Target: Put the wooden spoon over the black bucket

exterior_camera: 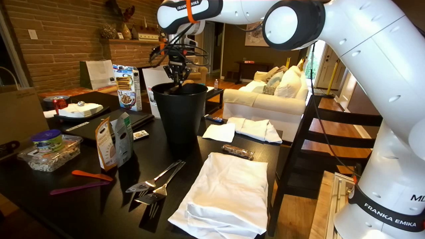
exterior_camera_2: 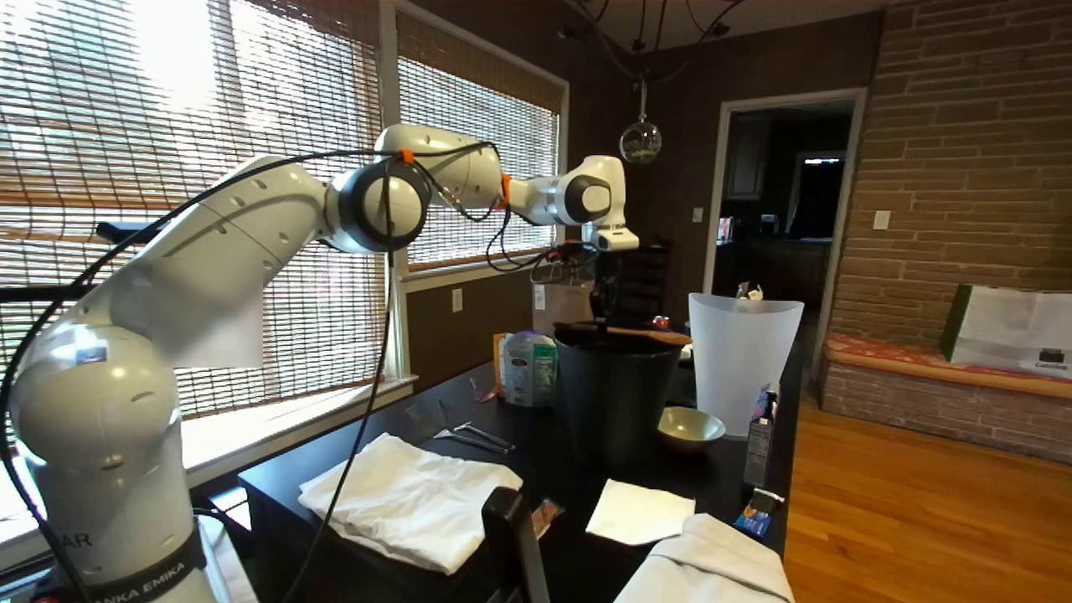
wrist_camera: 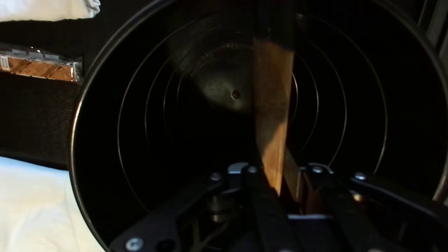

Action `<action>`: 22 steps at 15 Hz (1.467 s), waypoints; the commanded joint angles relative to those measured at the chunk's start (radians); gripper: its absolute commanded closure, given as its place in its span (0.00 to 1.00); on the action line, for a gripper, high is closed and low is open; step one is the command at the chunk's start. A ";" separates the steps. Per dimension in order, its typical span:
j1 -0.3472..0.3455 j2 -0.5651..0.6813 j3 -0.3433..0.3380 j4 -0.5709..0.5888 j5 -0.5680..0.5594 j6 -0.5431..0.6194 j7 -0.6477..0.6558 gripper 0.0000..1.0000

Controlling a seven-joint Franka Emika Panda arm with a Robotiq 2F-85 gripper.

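Over black bucket (exterior_camera: 179, 114), wooden spoon (wrist_camera: 273, 98) between fingers (wrist_camera: 319, 176), can't tell whether gripped; if so, likely placing it across, next needing gentle release.

"What does the dark counter (exterior_camera: 150, 150) carry?"

"A black bucket (exterior_camera: 179, 114) stands upright, with a folded white cloth (exterior_camera: 229, 186), metal utensils (exterior_camera: 160, 191) and a wrapped bar (exterior_camera: 237, 151) lying nearby."

"And otherwise?"

"Two standing pouches (exterior_camera: 106, 146), and a bowl (exterior_camera_2: 689, 429) near the bucket."

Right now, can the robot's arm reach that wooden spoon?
Probably yes: the gripper points down over the black bucket, and the wooden spoon lies between its fingers, with nothing seen in the way. I can't tell whether they grip it.
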 commanded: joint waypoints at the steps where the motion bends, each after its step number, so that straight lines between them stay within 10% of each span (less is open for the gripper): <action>1: 0.005 0.029 -0.006 0.058 -0.007 -0.038 0.023 0.94; 6: 0.005 0.033 -0.006 0.064 -0.007 -0.046 0.023 0.89; 7: 0.006 0.033 -0.007 0.064 -0.008 -0.044 0.024 0.53; 16: 0.002 0.028 -0.004 0.079 -0.005 -0.048 0.021 0.00; 22: -0.003 -0.032 -0.014 0.068 -0.046 0.013 -0.098 0.00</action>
